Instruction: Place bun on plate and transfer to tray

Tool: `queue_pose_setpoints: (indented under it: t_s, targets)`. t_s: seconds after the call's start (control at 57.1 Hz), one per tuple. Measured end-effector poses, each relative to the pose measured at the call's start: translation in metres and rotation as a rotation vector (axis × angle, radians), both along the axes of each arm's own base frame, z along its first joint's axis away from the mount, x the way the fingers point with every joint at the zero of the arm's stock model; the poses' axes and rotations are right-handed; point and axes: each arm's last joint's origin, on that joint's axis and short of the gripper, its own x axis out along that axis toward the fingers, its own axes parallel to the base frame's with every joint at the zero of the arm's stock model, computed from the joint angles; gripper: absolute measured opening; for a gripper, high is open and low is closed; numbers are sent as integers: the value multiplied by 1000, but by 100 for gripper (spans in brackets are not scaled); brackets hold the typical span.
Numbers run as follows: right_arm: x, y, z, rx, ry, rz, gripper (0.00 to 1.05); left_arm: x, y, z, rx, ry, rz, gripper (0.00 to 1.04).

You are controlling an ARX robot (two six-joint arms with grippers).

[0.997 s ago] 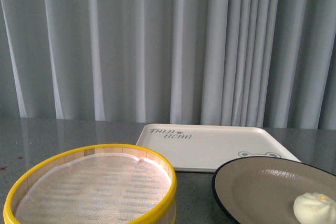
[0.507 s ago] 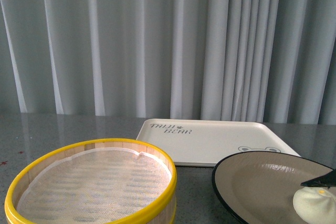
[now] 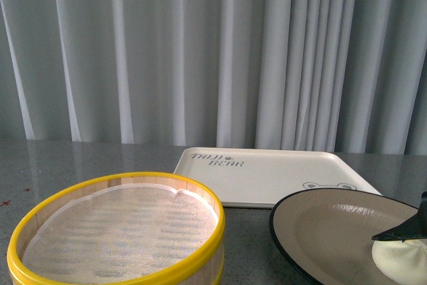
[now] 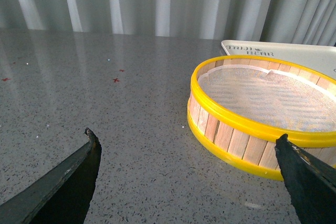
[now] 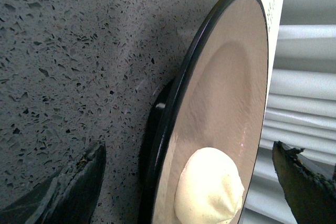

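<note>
The cream-white bun (image 3: 402,263) lies on the near right part of the beige, black-rimmed plate (image 3: 320,231). Behind the plate lies the cream tray (image 3: 267,178) with grey lettering. A dark fingertip (image 3: 400,233) of my right gripper hangs just over the bun. In the right wrist view the right gripper (image 5: 188,148) is open, its fingers standing wide on either side of the plate's rim (image 5: 173,103) and the bun (image 5: 209,187). My left gripper (image 4: 186,134) is open and empty over the bare table, beside the steamer basket (image 4: 247,135).
A yellow-rimmed bamboo steamer basket (image 3: 120,231) with a white liner stands at the front left, close to the plate and the tray. The table top (image 4: 105,93) is speckled grey stone. Pale curtains (image 3: 200,51) close off the back.
The right gripper's dark fingertip has come into the front view from the right and now sits over the bun. The whole scene has shifted slightly in that view.
</note>
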Motion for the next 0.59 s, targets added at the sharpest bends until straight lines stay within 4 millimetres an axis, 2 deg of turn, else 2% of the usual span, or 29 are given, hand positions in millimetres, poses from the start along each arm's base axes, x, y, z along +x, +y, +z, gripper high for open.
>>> queue_pose_setpoints:
  t_s: [0.087,0.14,0.297,0.332,0.49,0.542,0.595]
  targets:
    - [1,-1,-2,-5,6,-9,83,0,0,0,0,0,0,98]
    - [2,-2,-4,-8,13,-18,70,0,0,0,0,0,0,98]
    - [1,-9,-8,-21,24,-31,45,0,0,0,0,0,0,98]
    - [0,-11,-10,-27,25,-35,36,0,0,0,0,0,0,98]
    - [-2,-15,-11,-36,13,-46,10,0,0,0,0,0,0,98]
    - [-3,-17,-9,-37,-1,-46,3,0,0,0,0,0,0,98]
    - [-3,-18,-7,-30,-6,-49,3,0,0,0,0,0,0,98]
